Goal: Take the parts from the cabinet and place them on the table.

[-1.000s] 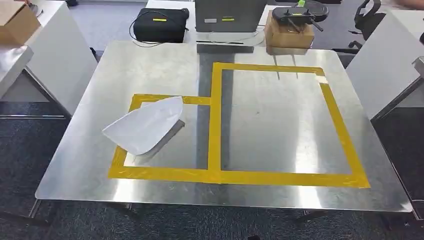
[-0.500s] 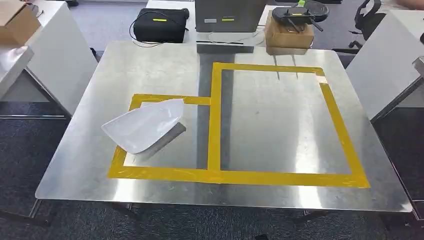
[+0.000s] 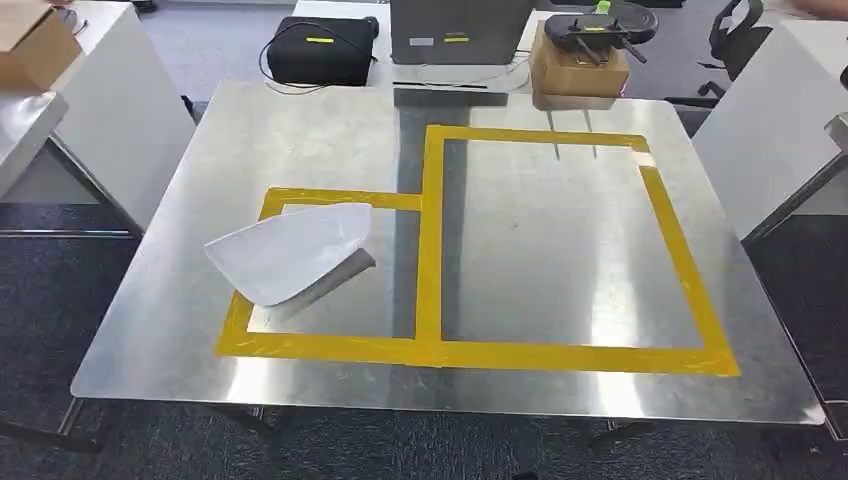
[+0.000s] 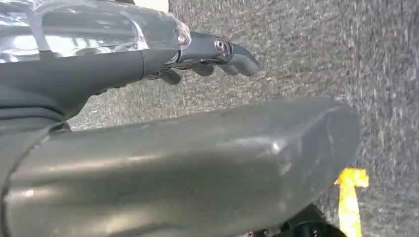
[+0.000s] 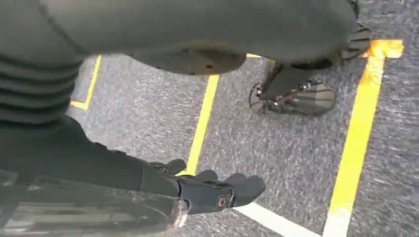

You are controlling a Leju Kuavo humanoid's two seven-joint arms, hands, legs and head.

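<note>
A white curved shell part (image 3: pixel 290 252) lies on the steel table (image 3: pixel 560 240), inside the small yellow-taped square (image 3: pixel 330 347) at the left, with one end over the tape's left edge. Nothing touches it. My left hand (image 4: pixel 212 52) hangs over grey carpet, fingers stretched out and holding nothing. My right hand (image 5: pixel 212 190) also hangs over the carpet above yellow floor lines, fingers extended and holding nothing.
A larger yellow-taped square (image 3: pixel 690 270) marks the table's right half. Behind the table stand a cardboard box (image 3: pixel 578 65) with a black controller on it, a black bag (image 3: pixel 318 50) and a grey case. White desks (image 3: pixel 110 110) flank both sides.
The white part has rocked slightly on the table, its right end now a little lower and showing more grey edge. Nothing else has moved.
</note>
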